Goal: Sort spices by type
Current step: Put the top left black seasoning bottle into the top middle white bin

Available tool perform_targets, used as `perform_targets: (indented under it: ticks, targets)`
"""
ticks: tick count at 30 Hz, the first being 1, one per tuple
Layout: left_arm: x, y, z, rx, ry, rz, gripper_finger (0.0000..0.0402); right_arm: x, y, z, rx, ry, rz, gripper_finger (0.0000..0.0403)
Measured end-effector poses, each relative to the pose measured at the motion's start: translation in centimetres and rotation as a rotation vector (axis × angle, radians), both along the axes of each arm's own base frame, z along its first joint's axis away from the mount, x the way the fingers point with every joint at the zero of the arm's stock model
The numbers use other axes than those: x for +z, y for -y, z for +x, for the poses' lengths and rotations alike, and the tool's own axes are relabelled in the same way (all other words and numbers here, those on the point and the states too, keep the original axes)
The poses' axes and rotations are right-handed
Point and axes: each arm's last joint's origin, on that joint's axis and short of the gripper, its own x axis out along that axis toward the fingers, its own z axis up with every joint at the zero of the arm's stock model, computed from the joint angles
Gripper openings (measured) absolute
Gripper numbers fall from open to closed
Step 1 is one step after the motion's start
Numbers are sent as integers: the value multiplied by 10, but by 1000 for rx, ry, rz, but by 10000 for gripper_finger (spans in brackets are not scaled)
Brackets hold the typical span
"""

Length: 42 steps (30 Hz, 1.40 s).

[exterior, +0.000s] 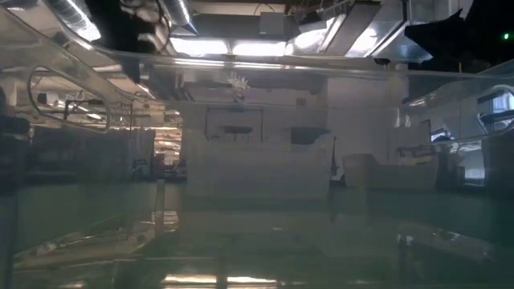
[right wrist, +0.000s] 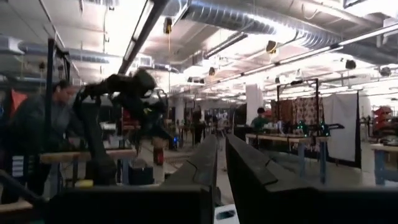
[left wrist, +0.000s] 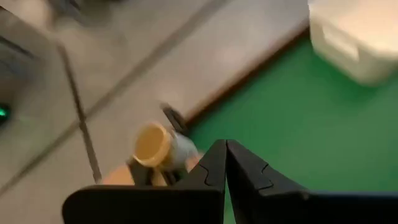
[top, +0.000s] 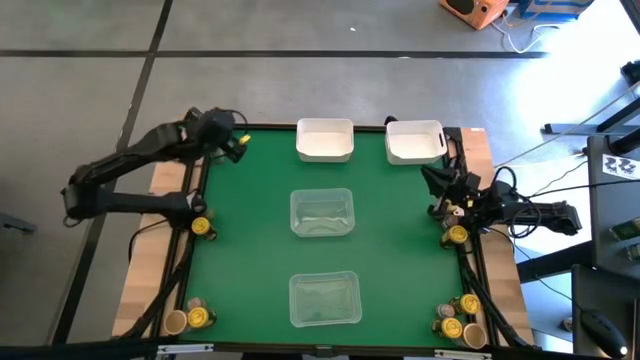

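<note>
The left hand (top: 240, 143) hangs clenched and empty over the far left corner of the green worktop (top: 250, 240), near one white bin (top: 325, 140). The right hand (top: 432, 180) is clenched too, empty, at the right edge below the other bin (top: 415, 141). Spice jars (top: 201, 227) sit along the left and right edges and in both near corners, outside the two clear trays (top: 322, 212).

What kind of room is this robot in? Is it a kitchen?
Not a kitchen. It looks like a big workshop or robot lab. The right wrist view shows bare ceiling pipes, long rows of workbenches and a person at one. From above, the green table stands on a plain concrete floor.
</note>
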Motion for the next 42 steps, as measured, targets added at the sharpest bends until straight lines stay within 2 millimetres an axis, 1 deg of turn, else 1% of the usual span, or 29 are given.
perform_targets:
  ticks: [3, 5, 7, 10, 12, 17, 21, 23, 25, 27, 32, 37, 42]
  targets:
    - [-11, -15, 3, 13, -42, -111, 0, 10, 0, 2, -15, -13, -28, 37]
    - [-17, -23, 6, 31, -78, -133, 0, 14, 0, 7, -33, -64, -63, 37]
    - [-22, -31, 7, 34, -118, -146, 2, 22, 0, 9, -55, -84, -90, 37]
    - [-27, -40, 7, 59, -141, -159, 21, 35, 1, 14, -79, -110, -137, 37]
    - [-29, -45, 6, 57, -170, -168, 45, 41, 1, 19, -93, -147, -170, 37]
    - [-31, -52, -2, 96, -182, -183, 124, 67, 2, 35, -146, -190, -226, 37]
    - [-34, -54, -15, 198, -185, -241, 189, 84, 4, 52, -205, -238, -226, 37]
    - [-35, -54, -17, 213, -175, -270, 216, 90, 4, 64, -232, -274, -238, 37]
    - [-35, -52, -18, 221, -172, -296, 235, 92, 5, 76, -256, -321, -255, 37]
    - [-36, -51, -18, 230, -167, -304, 246, 90, 6, 88, -290, -380, -268, 37]
    - [-39, -54, -17, 276, -169, -308, 250, 77, 17, 110, -358, -514, -312, 37]
    - [-53, -60, -10, 334, -286, -314, 250, 76, 35, 121, -424, -561, -312, 37]
    - [-71, -66, -3, 385, -401, -349, 250, 71, 47, 124, -410, -577, -295, 37]
